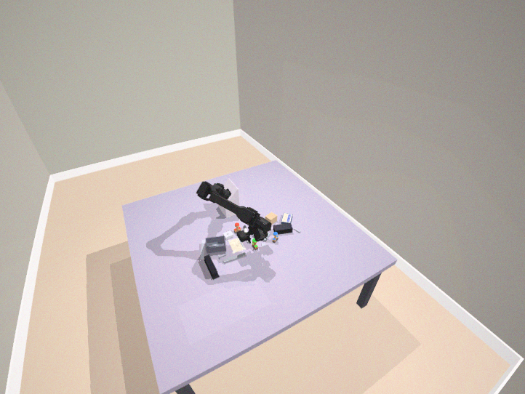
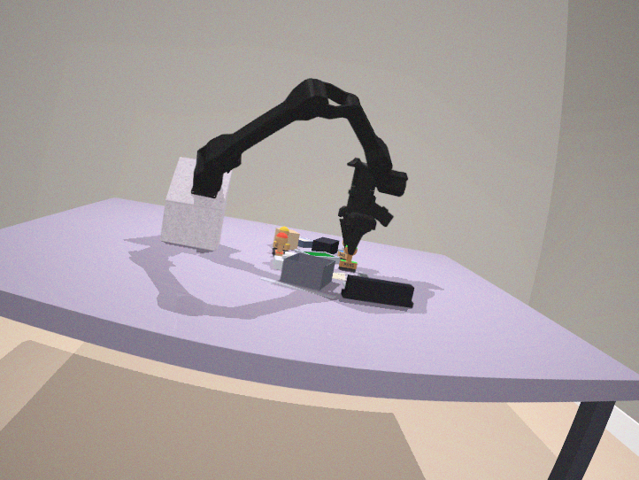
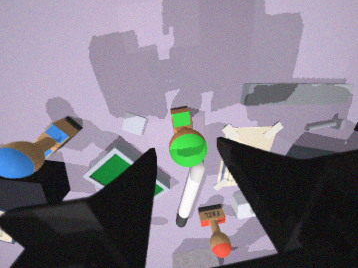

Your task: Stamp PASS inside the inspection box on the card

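The PASS stamp, with a green knob and green label [image 1: 254, 243] [image 2: 348, 265] [image 3: 181, 119], stands upright on the bench. My gripper [image 2: 352, 251] [image 3: 186, 147] is open around its knob, with a gap on each side in the wrist view. The ink pad [image 2: 319, 253] [image 3: 114, 168] has a green face and lies left of the stamp in the wrist view, partly behind a finger. The cream card [image 1: 236, 245] [image 3: 256, 135] lies to the right there, held by white tabs. A finger hides much of the card, and I cannot make out a print in its box.
The red FAIL stamp [image 1: 237, 227] [image 3: 212, 216] and a white marker [image 3: 189, 195] are near the PASS stamp. The blue stamp [image 1: 275, 237] [image 3: 56, 133] is at the wrist view's left. A grey bin [image 1: 215, 246] [image 2: 308, 273], black block [image 1: 211, 267] [image 2: 377, 291] and grey bar [image 3: 320, 94] surround the card.
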